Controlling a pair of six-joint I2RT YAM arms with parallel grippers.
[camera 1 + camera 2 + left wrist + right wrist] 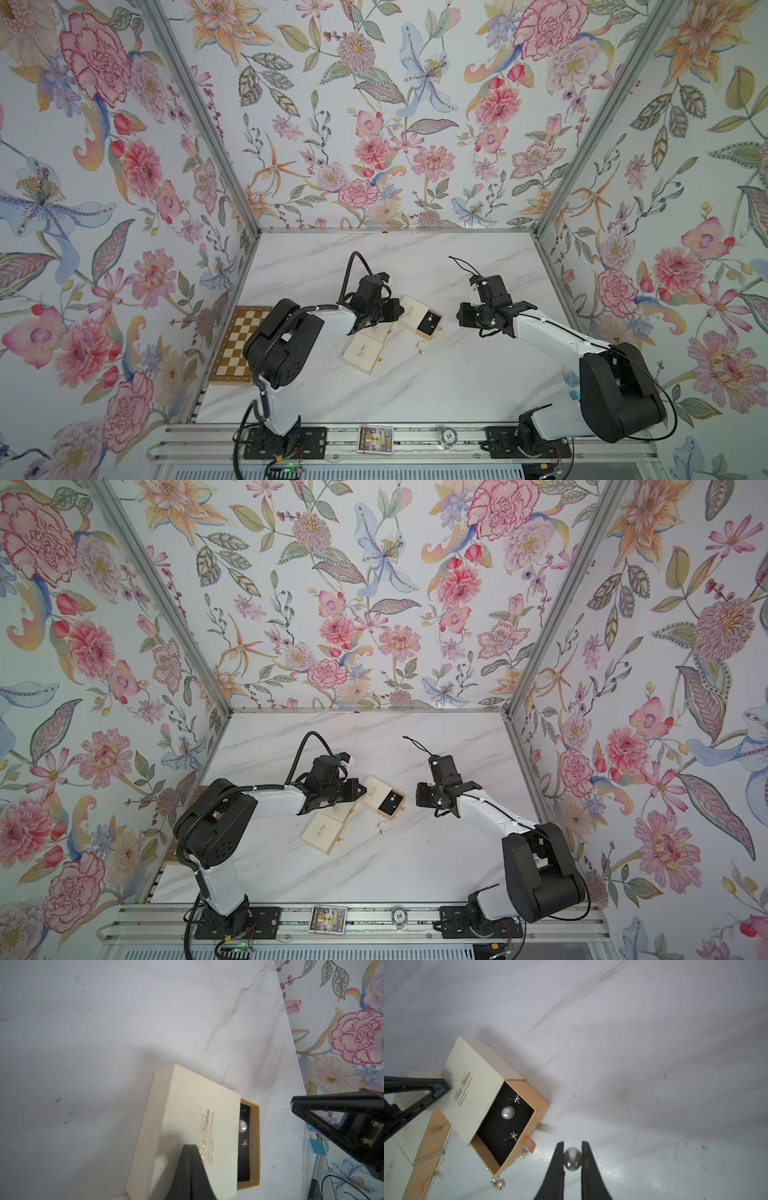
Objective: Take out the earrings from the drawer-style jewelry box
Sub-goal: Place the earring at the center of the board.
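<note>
My right claw [572, 1144] grips one pearl [572, 1160] across its middle. It is light, hard and slick, so I squeeze gently. My left claw [190, 1147], clenched, rests on the box [187, 1118] near the middle of the tabletop [436, 386]. A second pearl [507, 1112] and two star studs [516, 1098] lie in its drawer [542, 1105].

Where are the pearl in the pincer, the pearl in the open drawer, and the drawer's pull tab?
Gripped pearl [572, 1160]: right wrist view, centre of the bead.
Drawer pearl [507, 1112]: right wrist view, centre of the bead.
Pull tab [530, 1144]: right wrist view, middle of the peach strip.
</note>
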